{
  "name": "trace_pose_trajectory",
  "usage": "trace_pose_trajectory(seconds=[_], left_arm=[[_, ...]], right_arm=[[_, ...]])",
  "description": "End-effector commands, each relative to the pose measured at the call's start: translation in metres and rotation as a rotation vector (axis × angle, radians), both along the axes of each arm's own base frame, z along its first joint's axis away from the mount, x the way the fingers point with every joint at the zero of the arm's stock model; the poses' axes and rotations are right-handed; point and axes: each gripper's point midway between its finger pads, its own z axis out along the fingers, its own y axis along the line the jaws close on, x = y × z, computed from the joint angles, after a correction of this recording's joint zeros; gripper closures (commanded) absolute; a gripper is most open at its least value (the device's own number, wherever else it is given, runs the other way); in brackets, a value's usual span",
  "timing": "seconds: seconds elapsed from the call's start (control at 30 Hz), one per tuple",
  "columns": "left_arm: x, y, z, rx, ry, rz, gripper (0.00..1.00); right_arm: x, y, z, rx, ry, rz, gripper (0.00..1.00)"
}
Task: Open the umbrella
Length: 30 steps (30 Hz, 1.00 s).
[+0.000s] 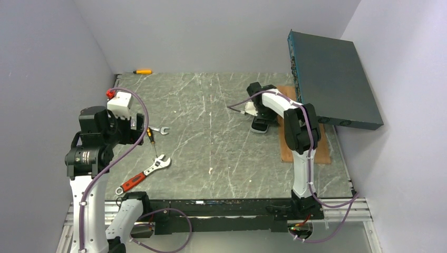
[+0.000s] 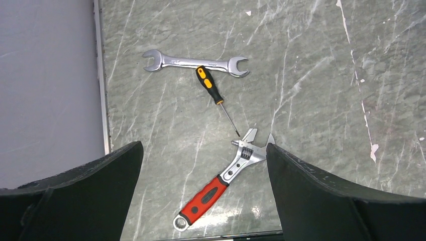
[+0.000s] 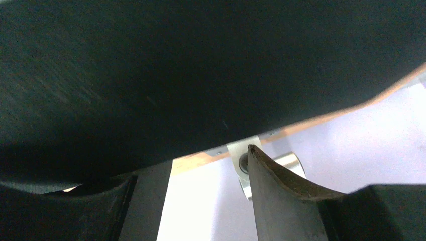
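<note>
Left gripper [image 2: 203, 145]: raised over the near left of the table [image 1: 211, 158], jaws wide, holding nothing. The wrist view cuts off both fingers at the frame's bottom edge.

Under it lies a red-handled wrench [image 2: 221, 183]. Beyond that are a black-and-orange screwdriver [image 2: 208, 85] and a steel spanner [image 2: 193, 63]. The screwdriver's handle touches the spanner. Marks on the spanner's shank are too small to read.

Right gripper [image 3: 191, 163]: reached out to mid-table, fingers standing well apart. A blurred dark surface fills most of this wrist view, and what it is cannot be told. A small silver metal piece [image 3: 240, 150] sits against the right-hand finger, partly hidden by it.

Umbrella [image 1: 259, 126]: a short dark bundle with a pale end, on the table directly below the right gripper and just left of a brown board [image 1: 316, 150]. The arm covers its upper part, so contact cannot be told.

Farther right, a dark teal box [image 1: 332, 79] leans on the wall. At the far edge lies an orange screwdriver [image 1: 142, 71].
</note>
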Motion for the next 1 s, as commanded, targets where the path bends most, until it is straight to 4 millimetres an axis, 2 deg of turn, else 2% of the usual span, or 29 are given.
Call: trace_pose_trajectory(seconds=[0.0,0.17,0.3,0.37,0.47,0.6,0.67,0.77,0.83,0.97], left_arm=[[0.006,-0.006,0.017,-0.037,-0.065,-0.016,0.02],[0.004,-0.015,0.014,-0.061,-0.083,-0.058,0.02],[0.001,-0.030,0.014,-0.125,-0.128,-0.111,0.02],[0.001,-0.035,0.017,-0.134,-0.177,-0.137,0.02],[0.002,-0.033,0.013,-0.141,-0.184,-0.116,0.02],[0.006,-0.030,0.001,-0.160,-0.116,-0.075,0.02],[0.008,-0.028,-0.003,-0.175,-0.101,-0.055,0.02],[0.009,-0.039,-0.012,-0.223,-0.017,-0.095,0.02],[0.008,-0.045,-0.022,-0.279,0.060,-0.111,0.02],[0.014,-0.055,-0.031,-0.339,0.094,-0.207,0.02]], right_arm=[[0.018,0.018,-0.010,0.099,-0.064,0.082,0.41],[0.020,0.057,-0.019,0.251,-0.028,0.156,0.41],[0.024,0.116,-0.015,0.418,-0.021,0.256,0.40],[0.019,0.147,-0.016,0.461,-0.009,0.361,0.39],[0.005,0.187,-0.020,0.542,0.043,0.523,0.38],[-0.031,0.237,-0.023,0.624,0.143,0.731,0.38],[-0.042,0.259,-0.021,0.632,0.121,0.852,0.38],[-0.059,0.284,-0.002,0.710,0.054,0.936,0.38],[-0.061,0.293,0.018,0.782,0.005,0.898,0.36],[-0.045,0.279,0.067,0.917,-0.080,0.663,0.32]])
